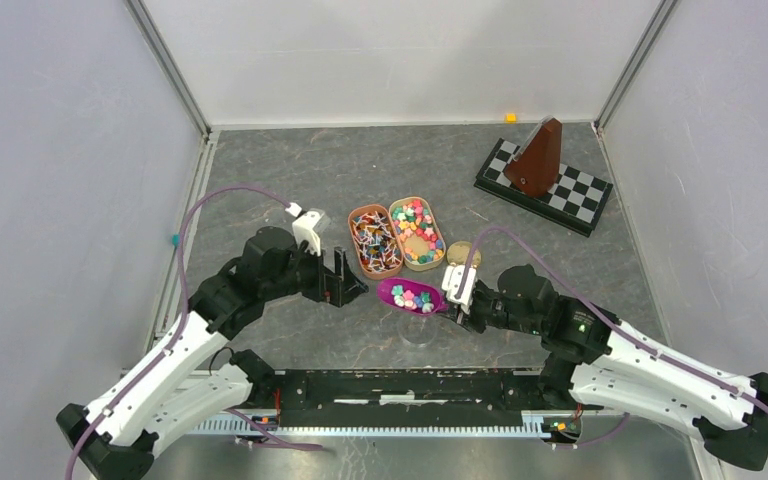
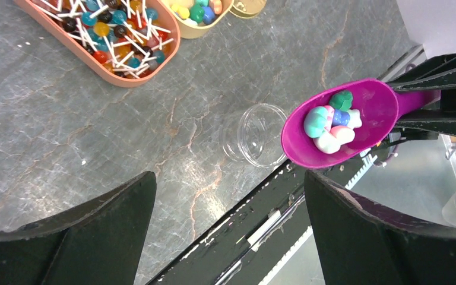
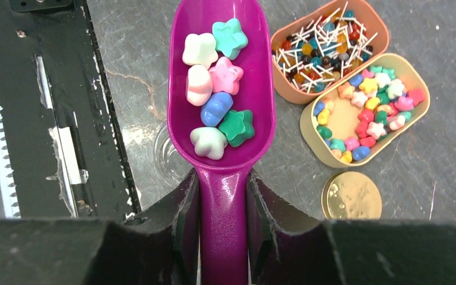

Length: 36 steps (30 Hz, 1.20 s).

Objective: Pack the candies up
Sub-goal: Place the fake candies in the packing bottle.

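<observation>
**Magenta plastic scoop held level above the jar**

The right jaws were clamped on the handle of the smooth scoop (image 3: 214, 12), kept flat, likely so its load would not spill. Seven glossy star-shaped candies (image 3: 219, 110) lay in its bowl; more filled the tan oval tray (image 3: 418, 116). A clear round jar (image 2: 261, 133) stood open-mouthed on the tabletop (image 2: 65, 119), partly under the scoop. The left jaws gaped wide, empty.

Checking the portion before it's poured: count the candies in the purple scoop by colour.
Pale candies: 3
Pink candy: 1
Blue candy: 1
Green candies: 2
Total: 7 in the scoop
</observation>
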Motion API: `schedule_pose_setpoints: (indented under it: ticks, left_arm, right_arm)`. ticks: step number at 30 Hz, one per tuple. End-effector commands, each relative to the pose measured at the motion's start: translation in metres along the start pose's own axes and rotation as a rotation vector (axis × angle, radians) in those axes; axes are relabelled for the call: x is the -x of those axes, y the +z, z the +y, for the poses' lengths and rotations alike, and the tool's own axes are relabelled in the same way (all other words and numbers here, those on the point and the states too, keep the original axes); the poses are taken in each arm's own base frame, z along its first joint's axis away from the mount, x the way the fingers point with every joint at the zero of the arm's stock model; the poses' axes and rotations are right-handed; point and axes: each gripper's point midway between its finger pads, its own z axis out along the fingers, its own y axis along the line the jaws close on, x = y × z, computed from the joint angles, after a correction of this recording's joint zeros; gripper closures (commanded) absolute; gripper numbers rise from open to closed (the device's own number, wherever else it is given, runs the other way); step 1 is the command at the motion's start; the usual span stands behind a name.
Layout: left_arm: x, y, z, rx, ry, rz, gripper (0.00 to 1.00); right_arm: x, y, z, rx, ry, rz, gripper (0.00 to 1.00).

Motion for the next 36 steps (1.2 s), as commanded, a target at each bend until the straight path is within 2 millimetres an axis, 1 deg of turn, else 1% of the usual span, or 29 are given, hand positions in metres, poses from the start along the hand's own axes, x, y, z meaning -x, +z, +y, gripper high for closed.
schedule_pose_setpoints:
  ticks: [1,7,13,23,29,32,36]
  left_arm:
    - [0.020,-0.022,-0.001,0.040,0.015,-0.094,0.00]
    - [0.018,-0.037,0.001,0.046,0.023,-0.139,0.00]
    - [0.019,-0.048,0.001,0.047,0.040,-0.179,0.00]
    - [0.016,-0.049,0.003,0.048,0.045,-0.194,0.00]
    - [0.014,-0.047,0.006,0.050,0.045,-0.194,0.00]
    - [0.014,-0.046,0.007,0.055,0.045,-0.198,0.00]
    - [0.012,-0.044,0.008,0.056,0.044,-0.189,0.00]
  right_arm:
    - [0.016,-0.013,-0.005,-0.025,0.070,0.023,1.00]
    - [-0.007,-0.021,0.001,-0.022,0.144,0.148,1.00]
    - [-0.014,-0.032,0.005,-0.029,0.191,0.223,1.00]
    - [-0.043,-0.045,0.020,-0.008,0.263,0.344,1.00]
    - [-0.056,-0.049,0.026,0.003,0.283,0.419,1.00]
    - [-0.061,-0.051,0.026,-0.006,0.289,0.472,1.00]
    - [-0.064,-0.052,0.027,-0.013,0.296,0.528,1.00]
